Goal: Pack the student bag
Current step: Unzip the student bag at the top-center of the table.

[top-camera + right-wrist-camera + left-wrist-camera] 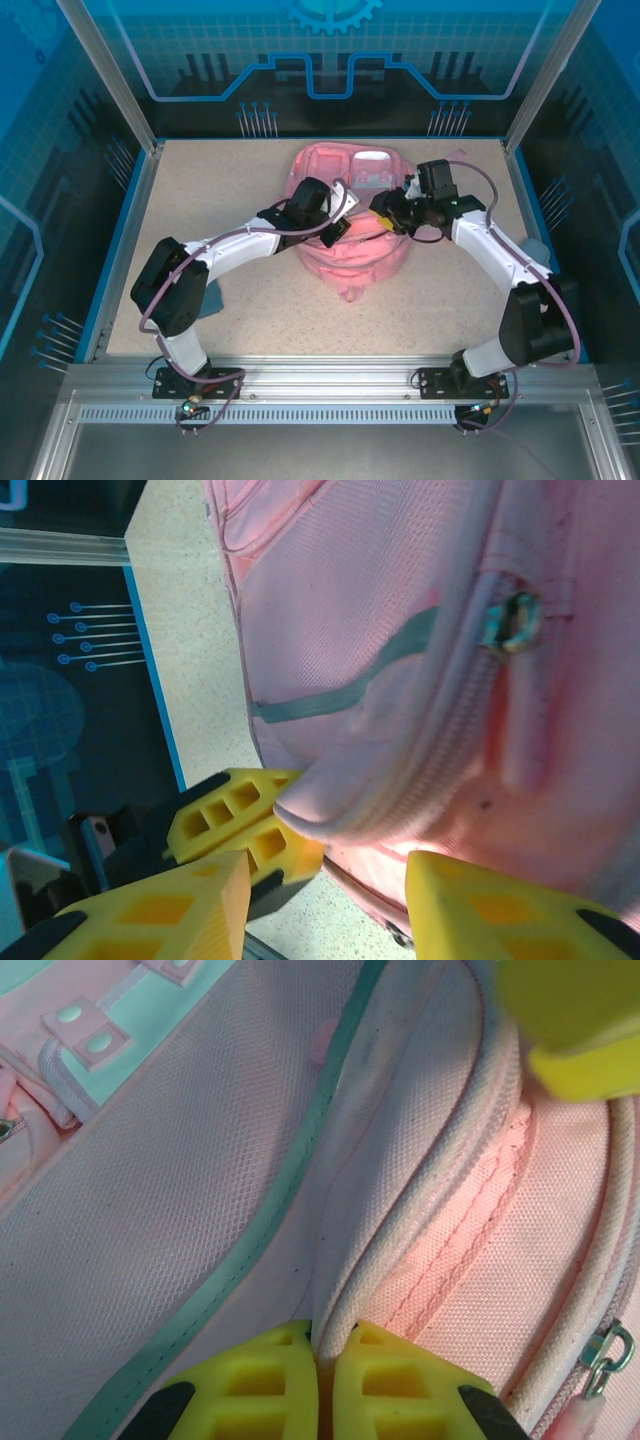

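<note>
Fingers (pixel 260 1385) of the left gripper (pixel 322 1355) are clenched tip to tip on a rolled zip lip (pixel 400 1260) of the student bag (pixel 180 1220), with pink fabric pinched in the seam between them. Left wrist view: past the tips the lip runs up and away, teal trim (pixel 290 1170) lies to their left, and a metal zip pull (pixel 605 1355) sits low to their right, partly cut by the frame edge. A blurred yellow block (pixel 570 1020) sits far up and right of the tips, also cut off; cannot tell what it is. Right wrist view adds what that one lacks: the right gripper (pixel 328 870) has its fingers spread well apart and released, nothing between the pads. The left gripper's fingers sit just beyond that gap, pinching the bag lip. A second pull tab (pixel 510 620) is further out, up and to the right, blurred. The table (pixel 190 680) shows beside the bag, beyond the left-hand finger. Top view gives the layout: both grippers meet over the middle of the bag, close together, and the bag lies flat beneath them. Their tips are too small there to read, and the arms hide the pinch point.
</note>
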{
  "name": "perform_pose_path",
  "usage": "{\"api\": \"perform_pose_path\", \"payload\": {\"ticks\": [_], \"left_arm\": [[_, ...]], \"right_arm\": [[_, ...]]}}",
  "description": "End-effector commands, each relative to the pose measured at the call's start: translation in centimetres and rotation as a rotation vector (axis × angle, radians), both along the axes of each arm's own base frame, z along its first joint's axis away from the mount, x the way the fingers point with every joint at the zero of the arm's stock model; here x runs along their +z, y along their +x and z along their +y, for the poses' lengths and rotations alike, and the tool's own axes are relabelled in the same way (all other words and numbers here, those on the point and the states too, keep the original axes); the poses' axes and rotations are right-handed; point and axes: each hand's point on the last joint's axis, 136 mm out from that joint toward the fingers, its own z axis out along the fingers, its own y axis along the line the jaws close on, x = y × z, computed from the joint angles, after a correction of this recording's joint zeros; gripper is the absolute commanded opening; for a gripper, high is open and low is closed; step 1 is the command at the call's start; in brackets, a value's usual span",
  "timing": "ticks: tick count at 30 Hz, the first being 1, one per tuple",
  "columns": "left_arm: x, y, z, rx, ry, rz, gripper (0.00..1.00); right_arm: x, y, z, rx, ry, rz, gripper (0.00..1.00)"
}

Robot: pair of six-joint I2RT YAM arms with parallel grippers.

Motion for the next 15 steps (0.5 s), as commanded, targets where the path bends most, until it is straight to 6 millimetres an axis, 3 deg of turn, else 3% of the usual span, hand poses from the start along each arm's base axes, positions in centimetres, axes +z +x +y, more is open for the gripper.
{"api": "perform_pose_path", "payload": {"ticks": [1, 7, 11, 12, 15], "left_arm": [[3.0, -0.1, -0.7, -0.021, -0.029, -0.086, 0.03], [4.0, -0.7, -0.6, -0.036, -0.040, -0.121, 0.08], [4.7, -1.2, -0.2, -0.022, -0.063, -0.129, 0.17], [4.8, -1.4, 0.0, -0.012, -0.070, -0.124, 0.21], [5.2, -1.7, 1.4, 0.090, -0.107, -0.083, 0.50]], "right_arm": [[-0.7, 0.1, 0.6, -0.028, -0.009, 0.078, 0.48], [-1.8, 0.2, 0.4, -0.079, -0.035, 0.131, 0.43], [-2.0, 0.5, 0.5, -0.092, -0.027, 0.134, 0.17], [-1.9, 0.6, 0.6, -0.090, -0.022, 0.126, 0.12], [-0.9, 1.0, 1.0, -0.079, -0.002, 0.087, 0.02]]}}
